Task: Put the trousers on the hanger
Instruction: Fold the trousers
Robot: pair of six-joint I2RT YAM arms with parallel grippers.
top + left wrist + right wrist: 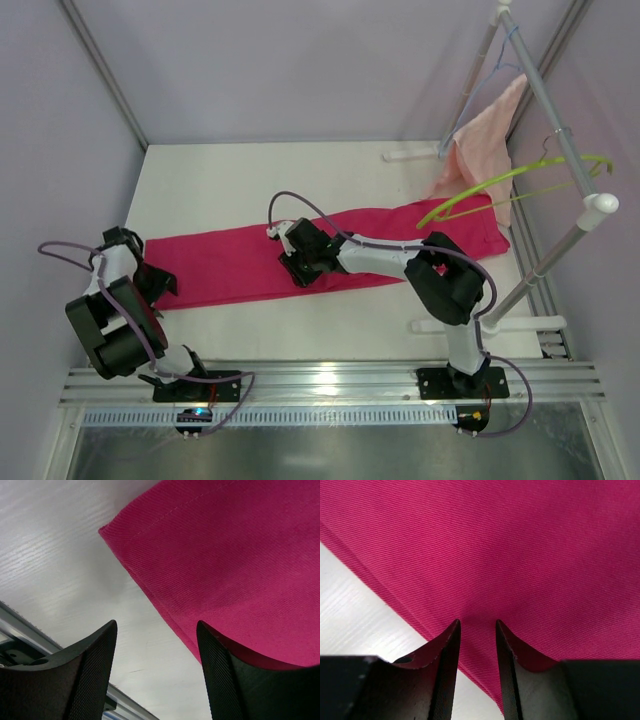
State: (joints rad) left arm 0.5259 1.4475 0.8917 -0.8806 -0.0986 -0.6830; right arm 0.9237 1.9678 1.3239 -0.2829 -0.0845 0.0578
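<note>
The magenta trousers (330,255) lie flat and stretched out across the white table, from the left side to the foot of the rack. The lime-green hanger (510,178) hangs on the rack bar at the right, above the trousers' right end. My left gripper (152,285) is open at the trousers' left end. In the left wrist view a corner of the trousers (225,555) lies beyond the left gripper (157,630), whose right fingertip is over the hem. My right gripper (298,268) sits low over the middle of the cloth. Its jaws (477,626) stand narrowly open on the trousers (510,545) near the front edge.
A pale salmon towel (485,140) and a thin light-blue wire hanger (500,60) hang on the white pipe rack (560,135) at the right. The rack's feet (490,325) rest on the table. An aluminium rail (330,380) runs along the front edge.
</note>
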